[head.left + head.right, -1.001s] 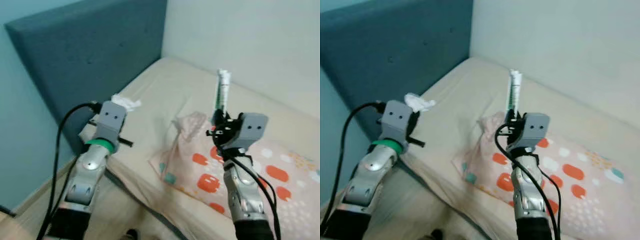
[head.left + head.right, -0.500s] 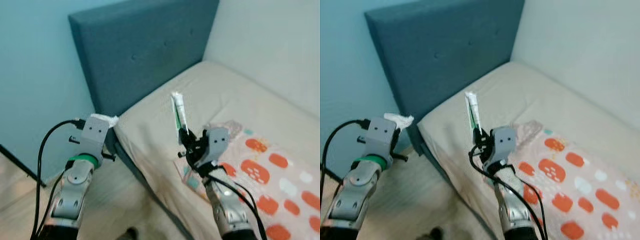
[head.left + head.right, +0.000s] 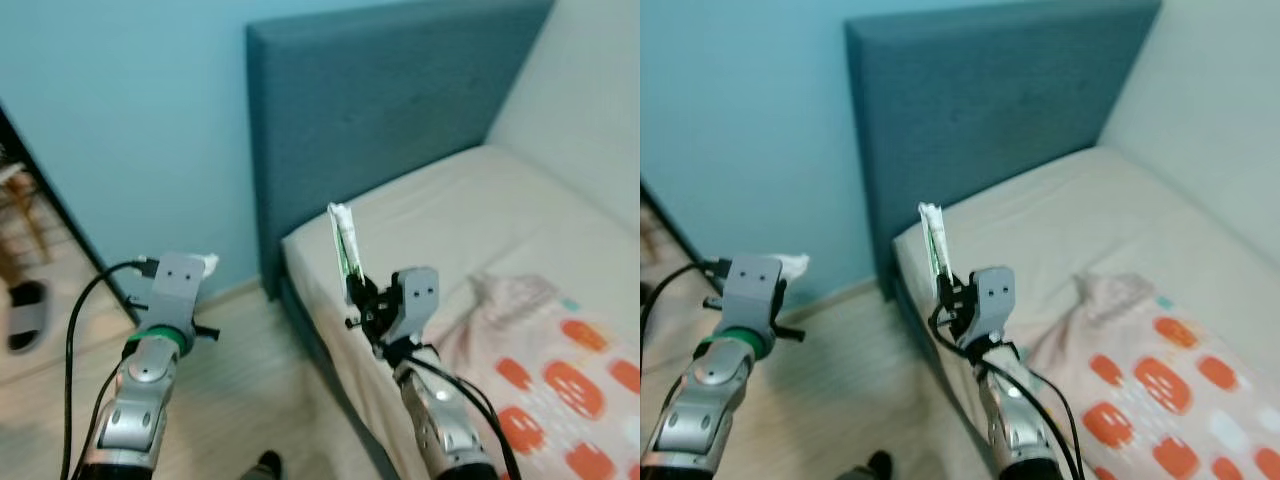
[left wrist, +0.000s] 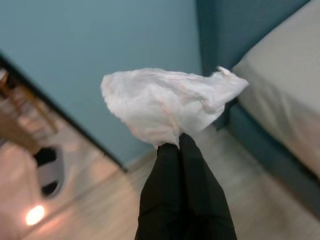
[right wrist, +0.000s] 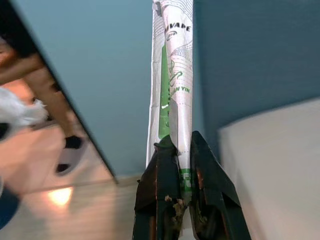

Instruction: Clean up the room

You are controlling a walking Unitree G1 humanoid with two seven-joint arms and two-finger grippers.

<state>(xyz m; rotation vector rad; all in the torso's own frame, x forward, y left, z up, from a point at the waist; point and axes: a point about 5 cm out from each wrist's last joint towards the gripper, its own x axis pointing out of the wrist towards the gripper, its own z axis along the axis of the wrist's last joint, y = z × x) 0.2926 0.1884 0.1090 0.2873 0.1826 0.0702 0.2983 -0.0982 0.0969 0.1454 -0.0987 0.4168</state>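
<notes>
The slipper (image 3: 24, 315) is wholly in view, and the tube's (image 5: 171, 90) small print is unreadable.

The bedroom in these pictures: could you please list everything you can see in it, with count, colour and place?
Tissue: one, white, crumpled, pinched in the left gripper above the floor.
Tube: one, white and green, held about level in the right gripper.
Headboard: one, dark blue, against the wall at the bed's end.
Mattress: one, beige, beside the headboard.
Pillow: one, pale with orange spots, on the mattress.
Wall: light blue, behind the headboard.
Floor: pale wood, beside the bed.
Slipper: one, grey, on the floor far left.
Left gripper: one, black fingers shut on the tissue.
Right gripper: one, black fingers shut on the tube.
</notes>
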